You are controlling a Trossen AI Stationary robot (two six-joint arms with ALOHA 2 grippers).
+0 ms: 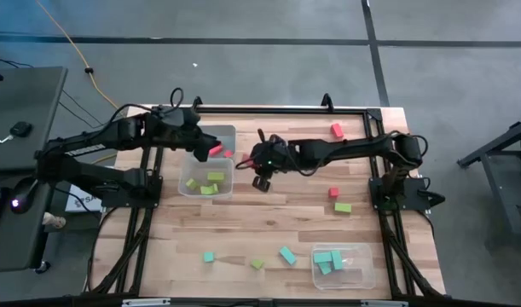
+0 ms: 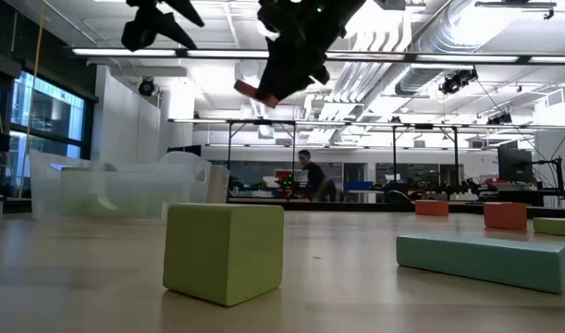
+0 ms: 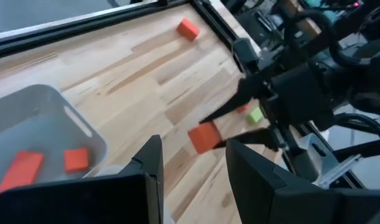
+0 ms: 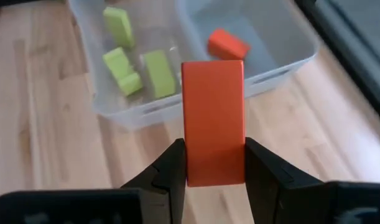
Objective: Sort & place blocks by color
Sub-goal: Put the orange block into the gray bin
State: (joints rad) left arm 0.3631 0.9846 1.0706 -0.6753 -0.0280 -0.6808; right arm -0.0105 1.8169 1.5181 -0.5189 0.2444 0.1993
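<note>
My right gripper (image 4: 214, 169) is shut on a red bar (image 4: 213, 106) and hangs over the table's middle (image 1: 262, 175), just right of two clear tubs. The far tub (image 1: 226, 134) holds red blocks (image 3: 76, 159). The near tub (image 1: 192, 189) holds lime green blocks (image 4: 158, 73). My left gripper (image 3: 190, 168) is open above the far tub (image 1: 200, 143) and touches nothing. Loose red (image 1: 337, 130), green (image 1: 343, 207) and teal (image 1: 287, 255) blocks lie flat on the table. A third tub (image 1: 354, 275) holds teal blocks. My right gripper pinches the red bar between its two fingers at the bar's near end (image 4: 214, 163). The fingers slant down toward the table's left and lie along the bar. The rest of the bar sticks out past the fingertips. It is lifted clear of the table (image 2: 254, 91).
A black rail frame (image 1: 269, 109) runs along the table's far and side edges. In the low view a green cube (image 2: 225, 250) and a teal bar (image 2: 485, 262) lie close to the camera. A person (image 2: 310, 176) shows far off in the room behind.
</note>
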